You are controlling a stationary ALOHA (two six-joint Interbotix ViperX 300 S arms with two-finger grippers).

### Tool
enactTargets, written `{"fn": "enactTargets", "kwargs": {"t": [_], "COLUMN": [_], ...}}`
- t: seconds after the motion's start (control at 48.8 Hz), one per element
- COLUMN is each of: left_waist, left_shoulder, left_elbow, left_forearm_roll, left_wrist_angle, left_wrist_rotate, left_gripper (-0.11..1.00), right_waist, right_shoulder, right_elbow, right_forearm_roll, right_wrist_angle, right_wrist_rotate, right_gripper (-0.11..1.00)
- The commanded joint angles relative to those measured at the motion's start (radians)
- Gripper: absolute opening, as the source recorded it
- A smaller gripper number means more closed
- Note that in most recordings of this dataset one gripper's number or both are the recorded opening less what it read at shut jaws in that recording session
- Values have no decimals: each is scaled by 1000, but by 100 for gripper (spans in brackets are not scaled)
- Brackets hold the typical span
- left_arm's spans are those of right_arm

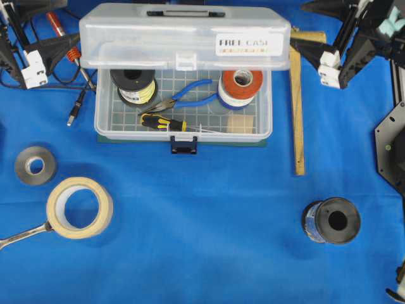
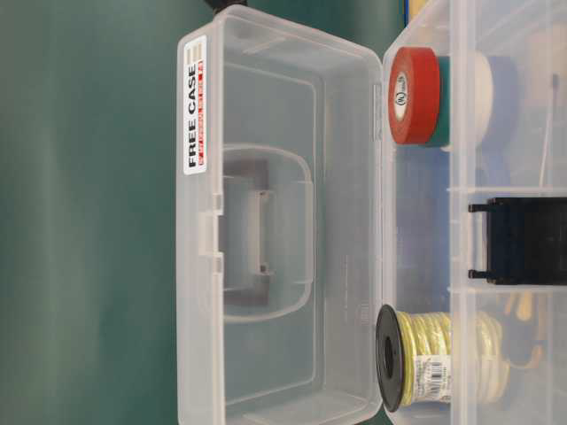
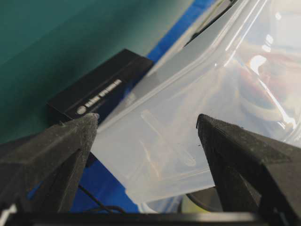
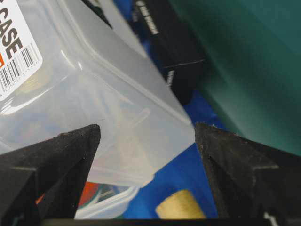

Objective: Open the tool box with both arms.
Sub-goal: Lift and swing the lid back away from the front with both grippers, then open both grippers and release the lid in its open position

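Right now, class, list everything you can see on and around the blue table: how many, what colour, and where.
tool box: one, clear, top centre, lid raised
wire spool: one, yellow, box left
pliers: one, blue-handled, box middle
tape rolls: stacked, red outermost, box right
screwdriver: one, black-yellow, box front
grey tape roll: one, left
masking tape: one, cream, lower left
wrench: one, silver, beside masking tape
dark spool: one, lower right
wooden mallet: one, right of box
left claw: open, by the lid
right claw: open, by the lid
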Motion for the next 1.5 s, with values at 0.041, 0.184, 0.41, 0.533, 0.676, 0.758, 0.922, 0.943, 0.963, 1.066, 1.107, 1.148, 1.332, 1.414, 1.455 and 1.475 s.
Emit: {"fn": "enactTargets", "kwargs": {"t": [0.041,0.184,0.41,0.533,0.676,0.758,0.922,0.943,0.963,1.066,1.107,1.148,1.332,1.414,1.455,1.475], "left_waist": [9,34,81,112,140,153,183,186,187,196,198,201,215,224,230,233], "left_shoulder": [48,86,137,167,204,227,273,278,281,299,304,310,310,302,295,291], "left_elbow": [-31,-48,-74,-91,-115,-132,-163,-166,-170,-186,-189,-193,-192,-183,-178,-172], "left_forearm_roll": [3,5,5,5,5,5,5,5,5,5,5,5,3,5,5,5], "left_wrist_angle": [-21,-23,-23,-23,-23,-23,-23,-25,-23,-23,-23,-23,-15,-12,-9,-8], "left_wrist_rotate": [3,3,3,3,3,3,3,3,3,3,3,3,3,3,3,2], "left_gripper": [88,88,88,88,88,88,88,88,88,88,88,88,88,88,88,88], "right_waist": [-23,-48,-106,-137,-167,-181,-209,-212,-215,-232,-238,-241,-252,-267,-275,-279], "right_shoulder": [28,61,118,150,189,209,252,255,259,276,284,288,290,279,273,270], "right_elbow": [-44,-58,-87,-106,-130,-144,-176,-179,-184,-198,-202,-206,-207,-199,-195,-190], "right_forearm_roll": [2,2,-2,-2,-5,-9,-18,-18,-18,-20,-20,-20,-20,-20,-20,-20], "right_wrist_angle": [-21,-25,-34,-37,-37,-37,-37,-37,-37,-35,-34,-32,-31,-28,-25,-21], "right_wrist_rotate": [5,-2,-6,-6,-8,-8,-8,-8,-9,-9,-9,-9,-9,-9,-9,-9], "right_gripper": [83,83,83,83,83,83,83,83,83,83,83,83,83,83,83,83]}}
